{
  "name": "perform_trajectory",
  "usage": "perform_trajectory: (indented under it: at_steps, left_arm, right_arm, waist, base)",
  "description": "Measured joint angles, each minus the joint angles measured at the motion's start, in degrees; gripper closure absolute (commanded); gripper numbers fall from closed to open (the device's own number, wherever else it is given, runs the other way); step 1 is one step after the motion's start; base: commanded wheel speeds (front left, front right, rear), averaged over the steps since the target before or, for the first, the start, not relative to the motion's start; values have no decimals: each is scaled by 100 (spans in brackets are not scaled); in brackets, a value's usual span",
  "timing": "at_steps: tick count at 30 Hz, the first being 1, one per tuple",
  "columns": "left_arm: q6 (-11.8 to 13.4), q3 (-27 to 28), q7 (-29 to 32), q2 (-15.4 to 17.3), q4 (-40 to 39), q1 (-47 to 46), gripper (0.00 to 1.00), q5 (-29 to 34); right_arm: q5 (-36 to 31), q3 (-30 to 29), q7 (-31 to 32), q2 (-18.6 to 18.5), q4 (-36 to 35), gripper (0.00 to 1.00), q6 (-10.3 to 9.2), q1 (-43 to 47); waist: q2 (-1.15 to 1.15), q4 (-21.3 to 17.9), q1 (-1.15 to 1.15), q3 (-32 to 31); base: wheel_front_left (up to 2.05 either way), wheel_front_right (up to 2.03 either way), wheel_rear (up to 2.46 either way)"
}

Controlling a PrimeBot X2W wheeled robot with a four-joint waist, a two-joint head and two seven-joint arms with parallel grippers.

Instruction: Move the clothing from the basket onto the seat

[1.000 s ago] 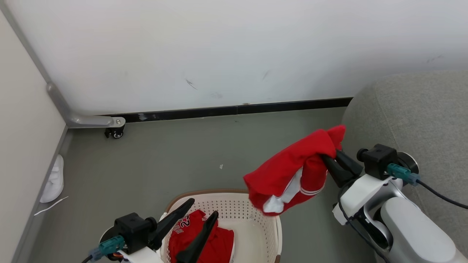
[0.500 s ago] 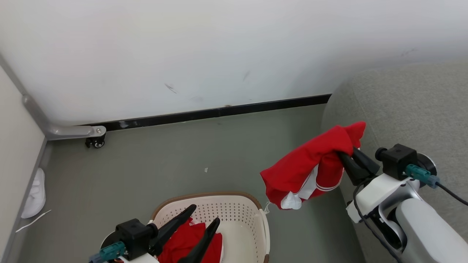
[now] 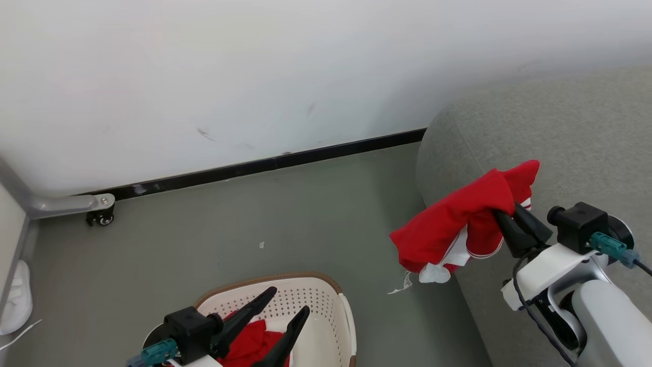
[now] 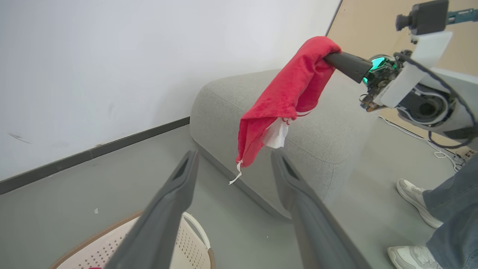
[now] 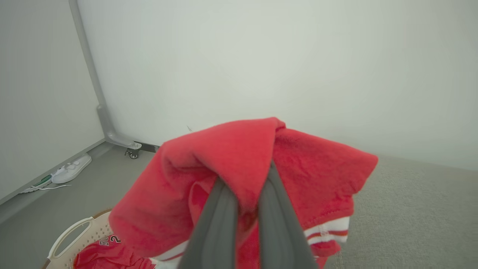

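You'll find the red garment [image 3: 453, 227] is soft, matt, faintly fuzzy cloth with smoother white trim. At three o'clock, the sofa [image 3: 560, 122] is coarse grey woven fabric. The basket [image 3: 321, 298] is smooth cream plastic with a woven-look brown rim. The right claw [image 3: 501, 216] has matt dark fingers [image 3: 527, 227]. At nine o'clock, the bracket [image 3: 71, 204] is dull grey metal.

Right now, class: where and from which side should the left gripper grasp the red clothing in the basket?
Probably a raised fold of the red clothing, from straight above: it lies crumpled low in the basket, whose walls block the sides, under the open left gripper.
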Motion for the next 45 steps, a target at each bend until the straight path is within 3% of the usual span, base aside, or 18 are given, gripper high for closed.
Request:
perform_trajectory:
  at_steps: [30,45]
  left_arm:
    - [8,-93,0,8,-265,128,0,81]
    - [71,-99,10,84,-467,220,0,191]
  right_arm:
    - [-141,-746,0,-208,-409,100,0,231]
    - [-132,-1377,83,-403,-534,100,0,195]
  waist:
    - [0,-998,0,62]
    - [0,-1177,0,241]
  base:
    - [0,0,0]
    - [0,0,0]
